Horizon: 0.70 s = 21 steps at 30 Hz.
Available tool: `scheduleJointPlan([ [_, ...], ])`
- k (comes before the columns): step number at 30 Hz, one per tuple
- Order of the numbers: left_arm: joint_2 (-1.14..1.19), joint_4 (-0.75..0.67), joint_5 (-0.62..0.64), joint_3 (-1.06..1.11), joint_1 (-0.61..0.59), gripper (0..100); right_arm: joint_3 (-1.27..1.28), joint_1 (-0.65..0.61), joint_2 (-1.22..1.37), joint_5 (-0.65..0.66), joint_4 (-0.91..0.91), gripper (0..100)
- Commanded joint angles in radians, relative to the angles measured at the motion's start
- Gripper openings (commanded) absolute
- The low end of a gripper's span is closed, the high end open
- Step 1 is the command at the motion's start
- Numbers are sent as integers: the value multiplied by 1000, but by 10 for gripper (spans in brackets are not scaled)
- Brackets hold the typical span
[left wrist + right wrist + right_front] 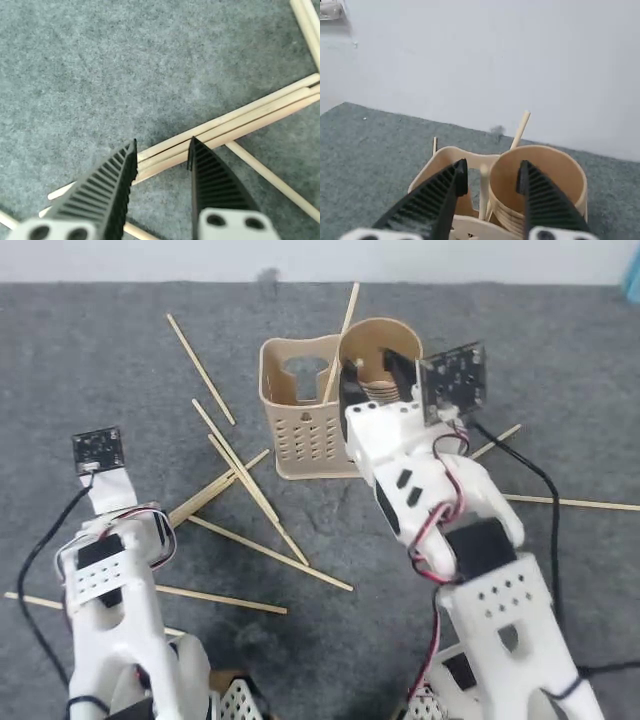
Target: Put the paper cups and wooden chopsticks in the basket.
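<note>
Just beneath my left tool (pixel 163 141), which stands spread, a bundle of wooden chopsticks (pixel 250 117) lies flat on the tabletop (pixel 100 60). Its long axis runs nearly from one fingertip to the other, not across the gap, so I judge the wrist must turn before closing. The basket (pixel 300 435) stands well away, by my right tool (pixel 490 172), also spread.

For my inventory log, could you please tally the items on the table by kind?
Basket: 1
Paper cup stack: 1
Chopsticks: about 12, two standing in the basket
Total: about 14
</note>
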Motion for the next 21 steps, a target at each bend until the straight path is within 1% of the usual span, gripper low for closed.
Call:
scheduleJointPlan([
  [1,-34,-29,2,-8,-8,162,-68,1,-94,15,30,188],
  [3,-34,-29,2,-8,-8,162,-68,8,-140,17,47,188],
  [6,-35,-29,2,-8,-9,162,-68,82,-217,17,90,188],
  [8,-35,-28,2,-8,-9,162,-68,153,-266,17,127,188],
  [12,-35,-28,2,-8,-9,162,-69,341,-305,23,234,190],
  [14,-35,-28,2,-8,-9,162,-74,423,-297,68,335,190],
  [17,-35,-28,2,-8,-9,162,-77,498,-228,193,464,188],
  [21,-35,-28,2,-8,-8,162,-78,591,-90,262,538,188],
])
